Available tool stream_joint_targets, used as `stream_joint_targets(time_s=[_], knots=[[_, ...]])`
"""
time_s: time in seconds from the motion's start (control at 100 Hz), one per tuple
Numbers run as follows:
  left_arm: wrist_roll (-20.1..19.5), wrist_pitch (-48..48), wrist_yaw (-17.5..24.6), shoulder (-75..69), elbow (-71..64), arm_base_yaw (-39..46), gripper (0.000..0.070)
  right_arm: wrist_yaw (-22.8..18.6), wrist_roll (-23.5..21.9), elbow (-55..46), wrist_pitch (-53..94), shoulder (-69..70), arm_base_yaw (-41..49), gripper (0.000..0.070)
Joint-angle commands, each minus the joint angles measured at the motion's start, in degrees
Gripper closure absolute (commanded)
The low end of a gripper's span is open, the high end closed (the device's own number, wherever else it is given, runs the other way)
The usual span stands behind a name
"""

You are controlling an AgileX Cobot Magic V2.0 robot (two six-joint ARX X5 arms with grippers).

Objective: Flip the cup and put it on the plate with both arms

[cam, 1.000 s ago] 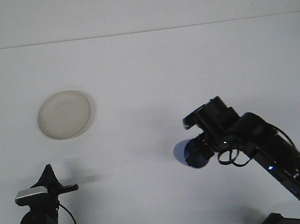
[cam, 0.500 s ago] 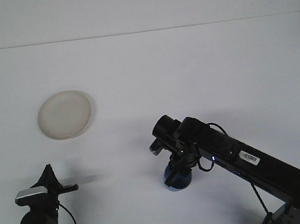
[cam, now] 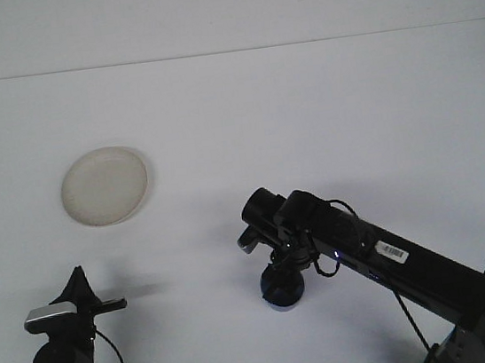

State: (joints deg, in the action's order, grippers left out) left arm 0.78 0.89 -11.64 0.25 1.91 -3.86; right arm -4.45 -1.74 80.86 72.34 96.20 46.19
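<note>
A blue cup (cam: 284, 291) stands on the white table just right of centre, near the front. My right gripper (cam: 283, 270) reaches in from the lower right and points down onto the cup's top, shut on it. Its fingers and shadow darken the cup, so I cannot tell which way the cup's mouth faces. The cream plate (cam: 104, 185) lies flat at the left, a good distance from the cup, with nothing on it. My left gripper (cam: 77, 277) rests low at the front left, below the plate, shut and holding nothing.
The white table (cam: 306, 119) runs back to a pale wall. The right arm's black links (cam: 396, 260) cross the lower right corner.
The right arm swung left and turned the cup from lying sideways in the air to standing on the table, then settled slightly lower over it. The left arm has not moved.
</note>
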Motion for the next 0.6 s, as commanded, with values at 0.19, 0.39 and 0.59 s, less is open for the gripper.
stream_joint_targets(time_s=[0.19,0.39,0.59], knots=[[0.2,0.8,0.1,-0.1,-1.1,0.1,0.0686,0.2,1.5,2.6,-1.3,-5.1,-0.5,0.0339],[0.2,0.8,0.1,-0.1,-1.1,0.1,0.0685,2.8,1.2,2.6,-6.9,-18.6,-1.2,0.0222],[0.2,0.8,0.1,-0.1,-1.1,0.1,0.0686,9.4,1.2,-0.7,-13.6,-35.2,-1.2,0.0222]])
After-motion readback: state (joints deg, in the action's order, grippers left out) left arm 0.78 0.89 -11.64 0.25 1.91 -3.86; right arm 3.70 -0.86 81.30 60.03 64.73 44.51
